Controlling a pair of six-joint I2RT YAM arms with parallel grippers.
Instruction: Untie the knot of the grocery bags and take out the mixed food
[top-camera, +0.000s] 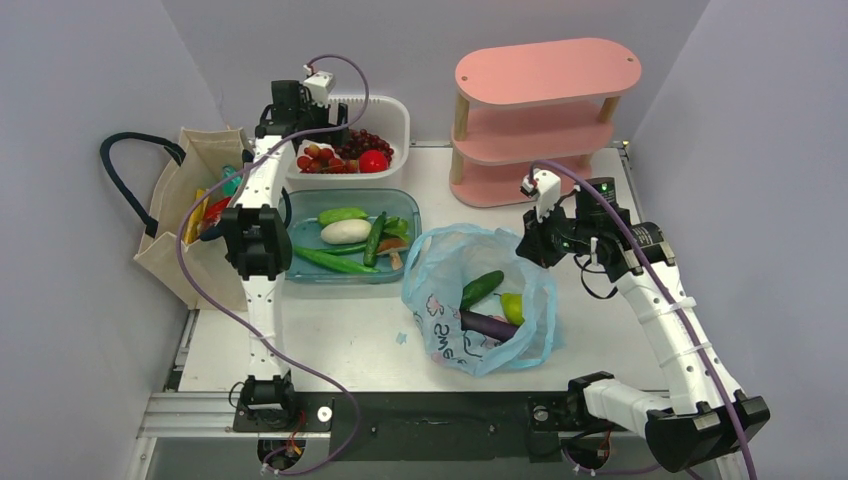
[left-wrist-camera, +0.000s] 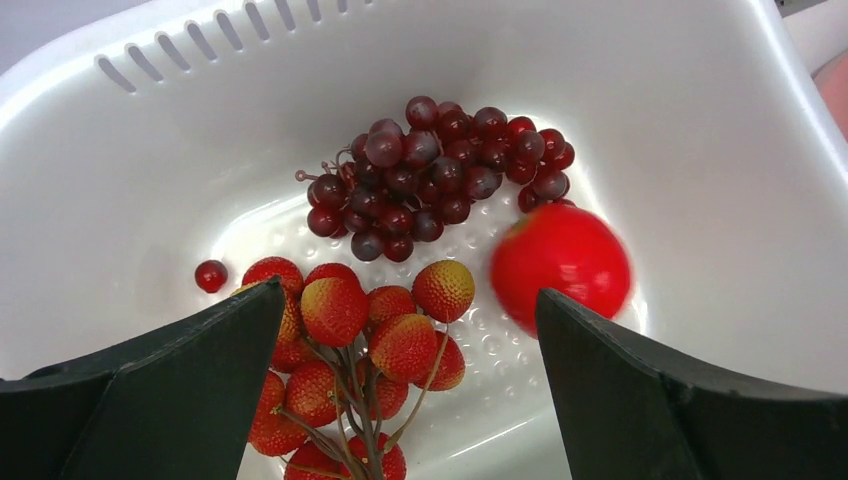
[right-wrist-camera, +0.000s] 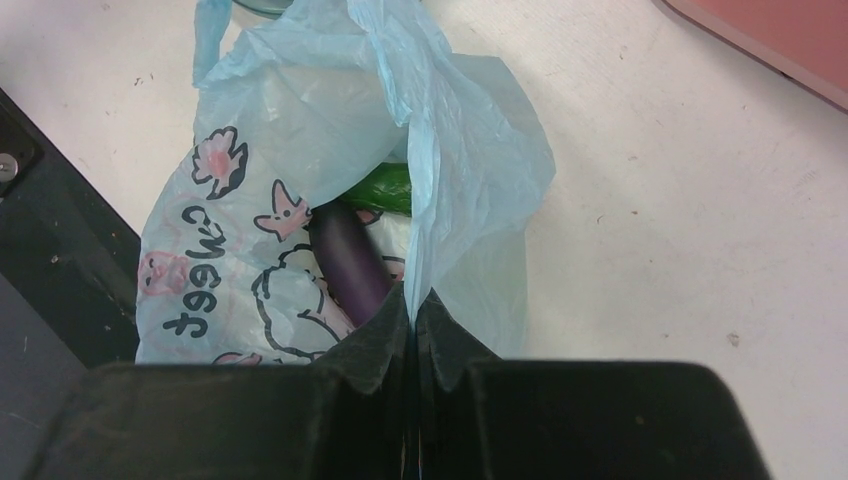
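Note:
The light blue grocery bag lies open-mouthed on the table, and its knot is out of view. Inside it are a purple eggplant, a green cucumber-like piece and a yellow-green pear. My right gripper is shut on a strip of the bag's rim, just above the eggplant. My left gripper hangs open over the white basket, with nothing between its fingers. A red round fruit lies blurred in the basket. The beige tote stands at the left with snack packets inside.
The basket also holds dark red grapes and a lychee bunch. A clear teal tub of green vegetables and a white oval one sits between basket and bag. A pink three-tier shelf stands at the back right.

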